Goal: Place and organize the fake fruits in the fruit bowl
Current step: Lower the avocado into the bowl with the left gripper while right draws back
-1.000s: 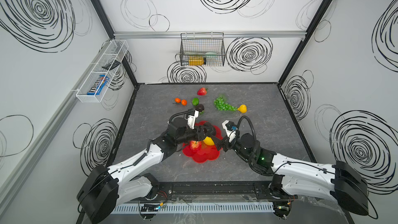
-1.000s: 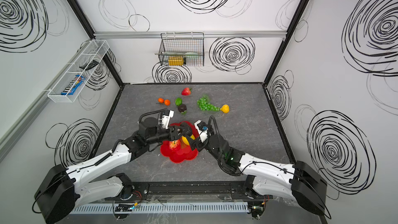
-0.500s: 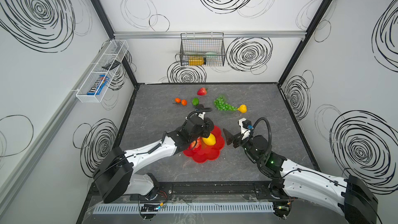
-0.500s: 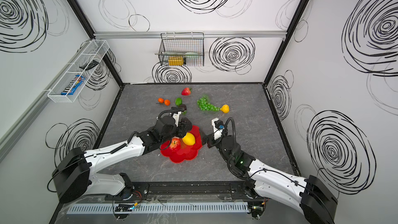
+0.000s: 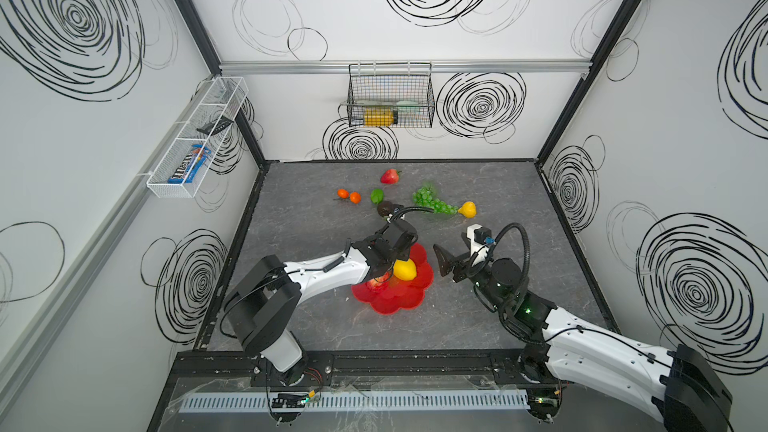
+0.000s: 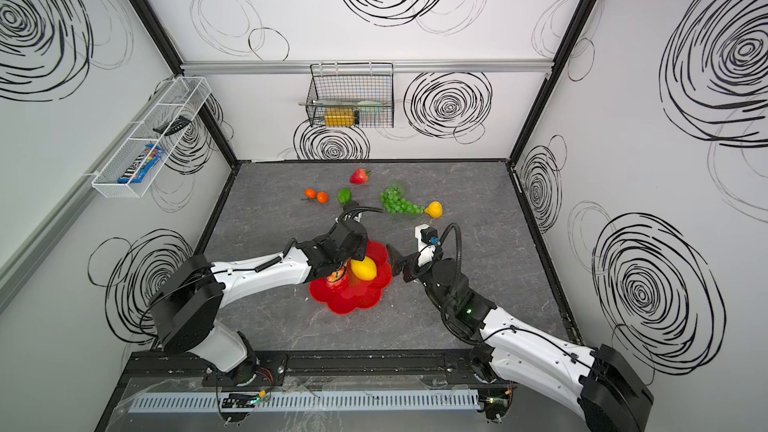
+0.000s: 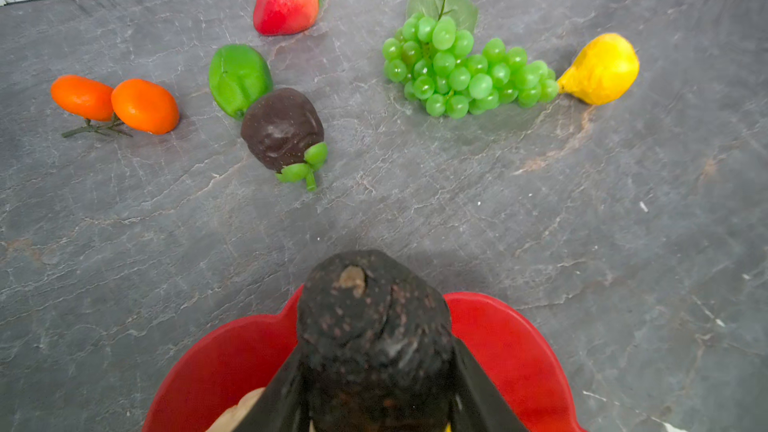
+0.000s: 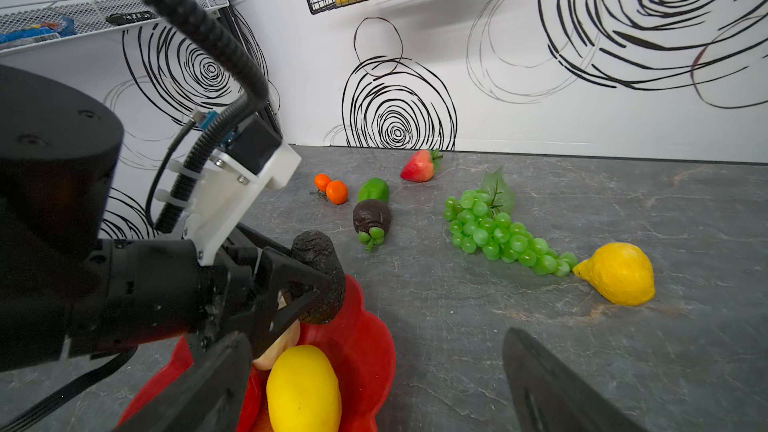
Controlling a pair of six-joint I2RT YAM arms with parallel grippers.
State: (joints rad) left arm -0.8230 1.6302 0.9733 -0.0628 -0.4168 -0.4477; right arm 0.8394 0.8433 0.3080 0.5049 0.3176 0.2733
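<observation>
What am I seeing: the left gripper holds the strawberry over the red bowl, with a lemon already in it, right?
Not quite. The left gripper holds a dark avocado, not the strawberry, as the left wrist view shows. It is over the red bowl, with a lemon already in it.

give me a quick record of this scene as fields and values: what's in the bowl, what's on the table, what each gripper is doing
left gripper: jaws shut on a dark avocado, over the fruit bowl
right gripper: jaws open, empty, beside the bowl
in bowl: lemon, apple (partly hidden)
on table: strawberry, two oranges, lime, dark wrinkled fruit, grapes, pear
wire basket: yellow bottle
</observation>
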